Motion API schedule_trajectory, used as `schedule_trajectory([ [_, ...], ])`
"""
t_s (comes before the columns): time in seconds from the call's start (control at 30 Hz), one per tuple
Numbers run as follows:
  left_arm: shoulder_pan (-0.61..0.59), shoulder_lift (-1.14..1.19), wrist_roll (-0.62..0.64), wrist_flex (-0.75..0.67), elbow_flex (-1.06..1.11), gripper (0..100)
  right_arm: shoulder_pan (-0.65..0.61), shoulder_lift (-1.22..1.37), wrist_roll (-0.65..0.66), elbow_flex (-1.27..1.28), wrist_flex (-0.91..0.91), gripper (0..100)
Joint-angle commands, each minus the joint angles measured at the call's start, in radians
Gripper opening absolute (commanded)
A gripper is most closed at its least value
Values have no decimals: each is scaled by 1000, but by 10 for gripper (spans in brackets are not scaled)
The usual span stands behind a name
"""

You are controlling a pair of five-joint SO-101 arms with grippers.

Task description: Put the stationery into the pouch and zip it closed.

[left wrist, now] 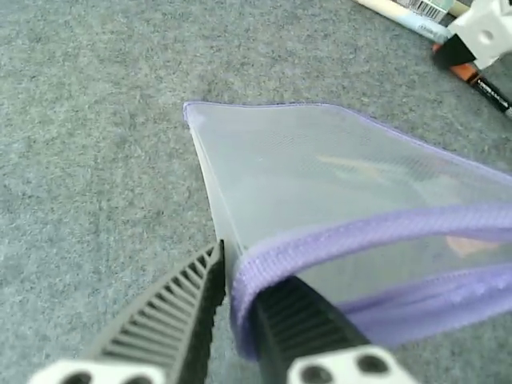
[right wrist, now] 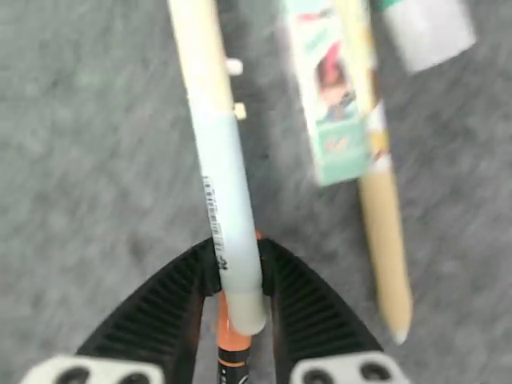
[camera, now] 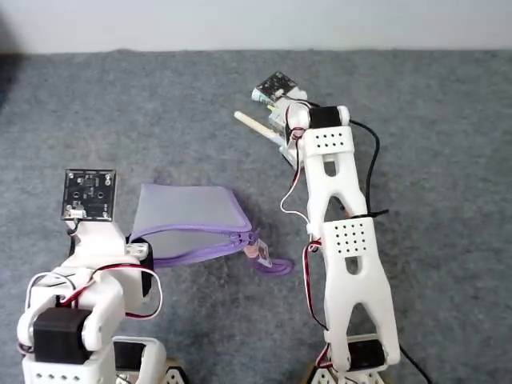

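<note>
The left gripper (left wrist: pixel 240 276) is clamping the near-left edge of the open purple pouch (camera: pixel 188 212) while the right gripper (right wrist: pixel 238 268) is pinching a pale pen (right wrist: pixel 210 120) at the far side beside other stationery (right wrist: pixel 336 112), so filling and zipping are apparently remaining

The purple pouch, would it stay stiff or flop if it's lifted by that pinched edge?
Probably floppy: the pouch is thin see-through fabric, and its zip rim bows where the left gripper pinches it. It looks light, so it may slide on the grey surface when the pen is pushed in.
</note>
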Motion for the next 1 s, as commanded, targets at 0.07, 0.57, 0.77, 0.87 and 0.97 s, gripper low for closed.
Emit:
schedule_trajectory([
  [0.07,-5,-11,11,-5,-18,12,-5,-8,12,-112,188,9],
  [0.57,-5,-11,11,-6,-19,12,19,-257,6,-60,202,8],
  [0.77,-5,-11,11,-6,-19,12,12,-541,5,239,202,8],
  [0.87,-5,-11,11,-6,-19,12,10,-700,-26,413,199,8],
  [0.97,-5,-11,11,-15,-16,12,10,-840,-58,546,197,8],
])
